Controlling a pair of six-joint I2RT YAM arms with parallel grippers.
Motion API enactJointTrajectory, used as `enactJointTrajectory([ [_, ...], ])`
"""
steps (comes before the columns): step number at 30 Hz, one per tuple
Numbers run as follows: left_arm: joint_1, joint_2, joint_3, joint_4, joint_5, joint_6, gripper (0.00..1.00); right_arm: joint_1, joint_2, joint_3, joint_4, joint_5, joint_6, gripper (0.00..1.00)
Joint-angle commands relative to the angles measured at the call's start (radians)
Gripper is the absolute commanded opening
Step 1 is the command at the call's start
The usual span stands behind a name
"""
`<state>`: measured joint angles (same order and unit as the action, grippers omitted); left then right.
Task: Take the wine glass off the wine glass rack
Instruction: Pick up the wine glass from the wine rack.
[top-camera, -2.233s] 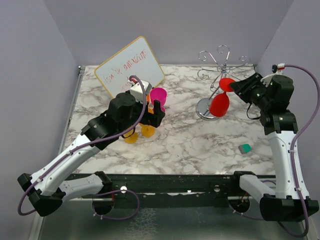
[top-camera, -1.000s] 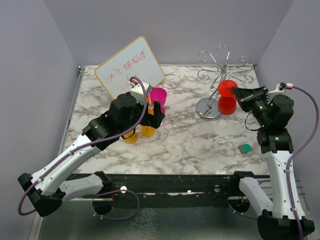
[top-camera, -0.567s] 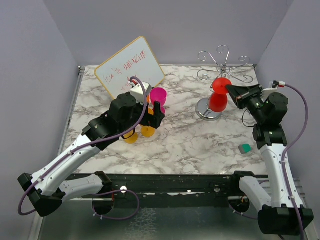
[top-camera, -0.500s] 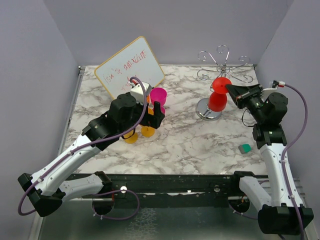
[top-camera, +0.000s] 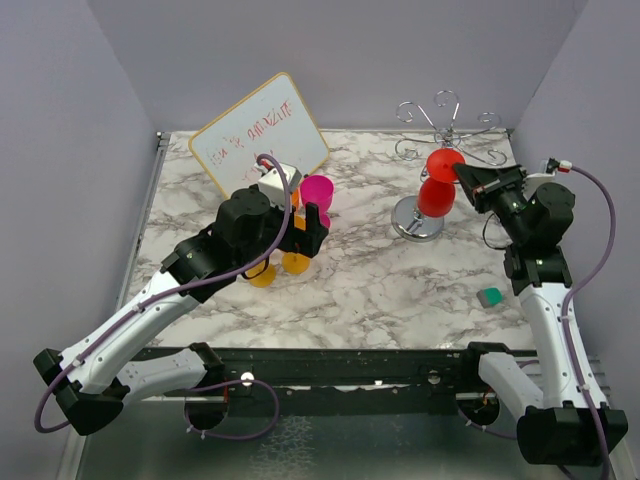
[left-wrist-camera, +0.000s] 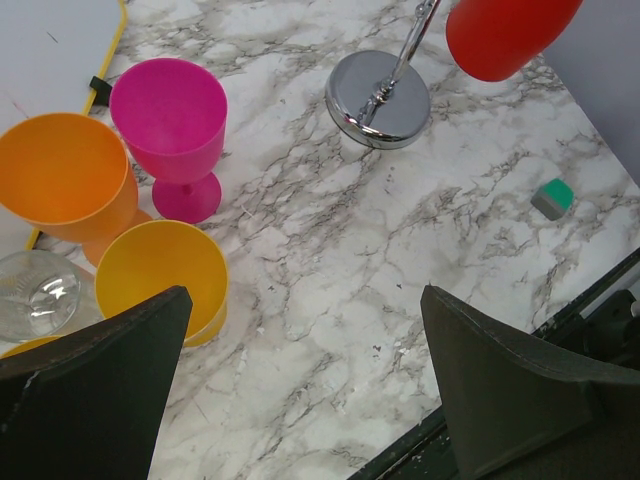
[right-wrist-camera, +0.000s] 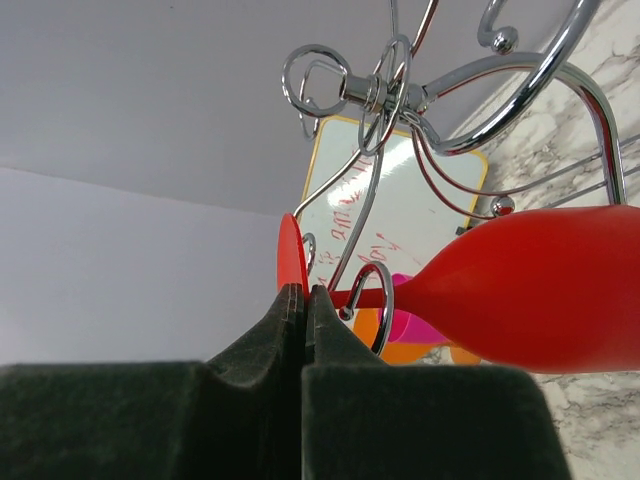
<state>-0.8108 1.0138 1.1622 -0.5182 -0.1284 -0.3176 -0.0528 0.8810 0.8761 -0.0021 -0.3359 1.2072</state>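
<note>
The right fingers (right-wrist-camera: 303, 310) pinch the foot of the red plastic wine glass (right-wrist-camera: 520, 290). Its stem lies sideways through a curl of the shiny silver wire rack (right-wrist-camera: 372, 92). The left fingers (left-wrist-camera: 90, 390) gape open.

Red scrawl on whiteboard (top-camera: 262, 132), too faint to read.

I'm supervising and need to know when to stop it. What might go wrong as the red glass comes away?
The stem of the red wine glass seems to pass through a curl of the wine glass rack; a sideways pull could snag and tip it. The jaws of the right gripper pinch only by the thin foot, bowl far out, so the glass may twist or slip.
</note>
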Motion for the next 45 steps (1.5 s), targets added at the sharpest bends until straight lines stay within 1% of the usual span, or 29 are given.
enactJointTrajectory([
  [1, 0.004, -0.016, -0.013, -0.01, -0.023, -0.008, 0.99, -0.001, 0.017, 0.031, 0.069, 0.057, 0.016, 0.01],
  [4, 0.004, -0.017, -0.013, -0.011, -0.024, -0.006, 0.99, 0.0, 0.031, 0.042, 0.086, 0.056, 0.025, 0.0],
  [7, 0.005, -0.02, -0.015, -0.012, -0.027, -0.007, 0.99, -0.001, 0.032, 0.053, 0.076, 0.088, 0.02, 0.01],
  [12, 0.005, -0.018, -0.016, -0.014, -0.025, -0.008, 0.99, 0.0, 0.015, 0.091, 0.007, 0.193, -0.04, 0.0],
  [14, 0.004, -0.017, -0.015, -0.014, -0.024, -0.008, 0.99, -0.001, 0.009, 0.116, -0.049, 0.234, -0.076, 0.0],
  [22, 0.005, -0.004, 0.001, -0.014, -0.019, -0.003, 0.99, -0.001, -0.05, 0.115, -0.134, 0.309, -0.131, 0.0],
  [26, 0.004, -0.009, -0.01, -0.016, -0.015, -0.004, 0.99, -0.001, -0.07, 0.122, -0.154, 0.296, -0.145, 0.01],
  [28, 0.005, -0.01, -0.012, -0.016, 0.015, 0.006, 0.99, 0.0, -0.08, 0.136, -0.175, 0.29, -0.163, 0.01],
  [32, 0.004, 0.007, 0.001, -0.028, 0.063, 0.012, 0.99, 0.0, -0.123, 0.159, -0.249, 0.33, -0.243, 0.01],
  [35, 0.004, 0.014, 0.005, -0.032, 0.071, 0.014, 0.99, 0.0, -0.167, 0.174, -0.3, 0.362, -0.301, 0.0],
  [43, 0.004, 0.008, 0.01, -0.033, 0.091, 0.013, 0.99, -0.001, -0.235, 0.24, -0.446, 0.344, -0.464, 0.01],
  [45, 0.004, 0.002, 0.01, -0.037, 0.092, 0.019, 0.99, 0.0, -0.243, 0.264, -0.483, 0.272, -0.519, 0.0],
])
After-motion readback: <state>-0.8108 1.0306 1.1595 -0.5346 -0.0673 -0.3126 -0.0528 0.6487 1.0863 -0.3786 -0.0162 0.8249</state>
